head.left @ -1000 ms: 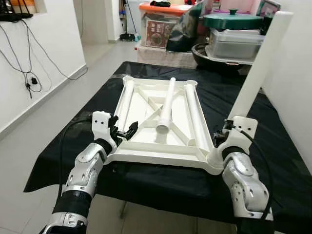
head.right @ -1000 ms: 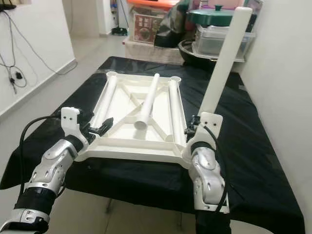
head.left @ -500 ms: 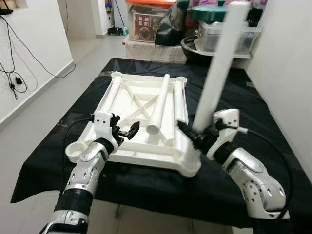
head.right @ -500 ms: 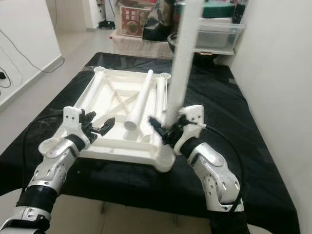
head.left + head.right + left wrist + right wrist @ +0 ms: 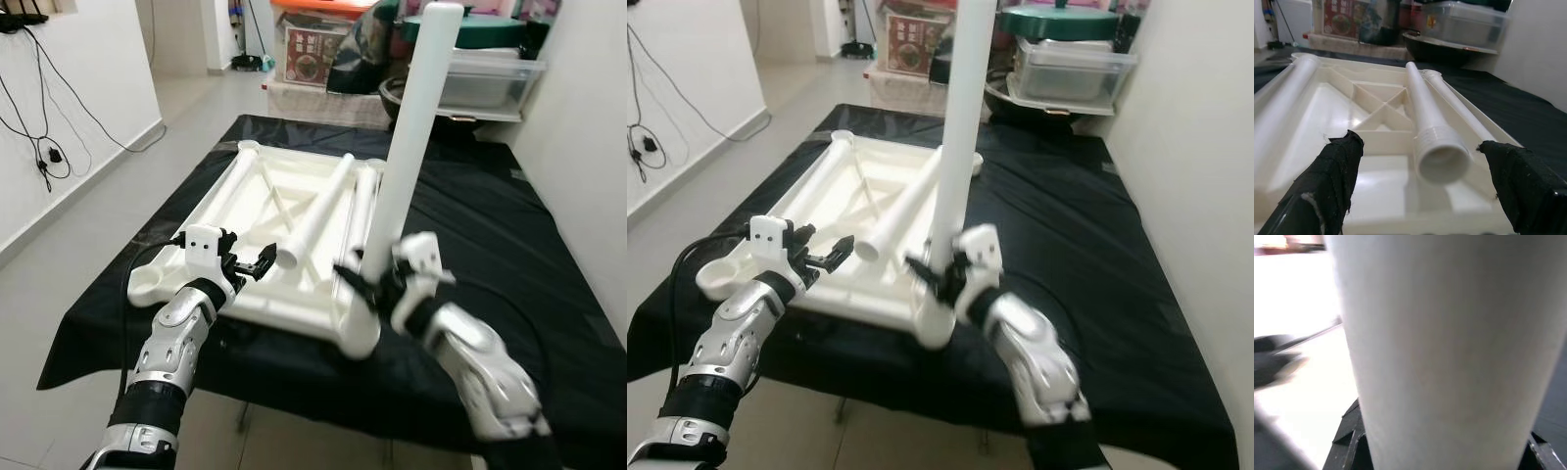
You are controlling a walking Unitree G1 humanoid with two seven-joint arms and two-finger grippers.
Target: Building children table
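One white plastic tube leg (image 5: 409, 127) stood upright at the near right corner socket (image 5: 360, 329) of the upturned white plastic tabletop (image 5: 257, 257), which lay on a black cloth-covered table (image 5: 509, 245). The right gripper (image 5: 370, 284) was pinched around the base of that leg, just above the socket; whether the leg was fully seated there could not be told, since the gripper and the corner hid the joint. Three more white tube legs lay loose inside the tabletop's ribbed underside: a left one (image 5: 227, 191) along the left rim, a middle one (image 5: 315, 211) resting diagonally with its threaded open end (image 5: 1442, 157) toward the robot, and a right one (image 5: 361, 206) along the right rim.

The left gripper (image 5: 247, 268) hovered at the tabletop's near edge with its fingers (image 5: 1332, 171) spread wide, holding nothing, the middle leg's open end between them in the wrist view. The near left corner socket (image 5: 147, 282) was empty.

By my reading, the build was at an early stage: at most one leg of four was in place. Three legs were left to fit, after which the table would need turning upright. Storage boxes (image 5: 480, 73) stood beyond the table.
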